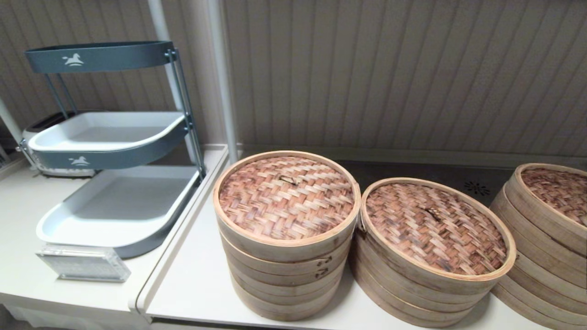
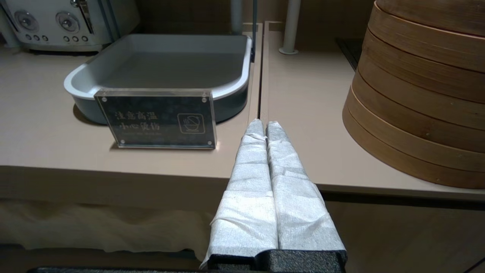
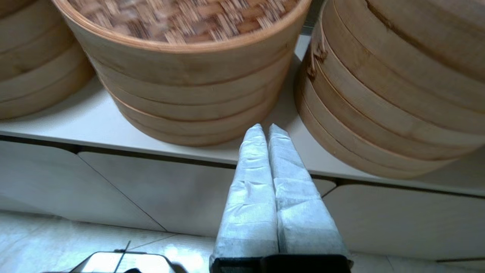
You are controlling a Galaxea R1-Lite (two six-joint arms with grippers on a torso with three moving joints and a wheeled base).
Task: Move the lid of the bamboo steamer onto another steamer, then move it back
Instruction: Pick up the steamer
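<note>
Three bamboo steamer stacks are standing in a row on the desk, each wearing a woven lid.

- Left stack: tallest, carrying a lid with a small loop at its centre.
- Middle stack: touching the left one, its lid sitting flat.
- Right stack: partly cut off by the frame edge.
- Which lid is the task's cannot be told; no open steamer is showing.
- Left hand: closed on nothing, hovering at the desk edge near a sign and a grey tray.
- Right hand: closed, empty, hanging below the desk front.
</note>
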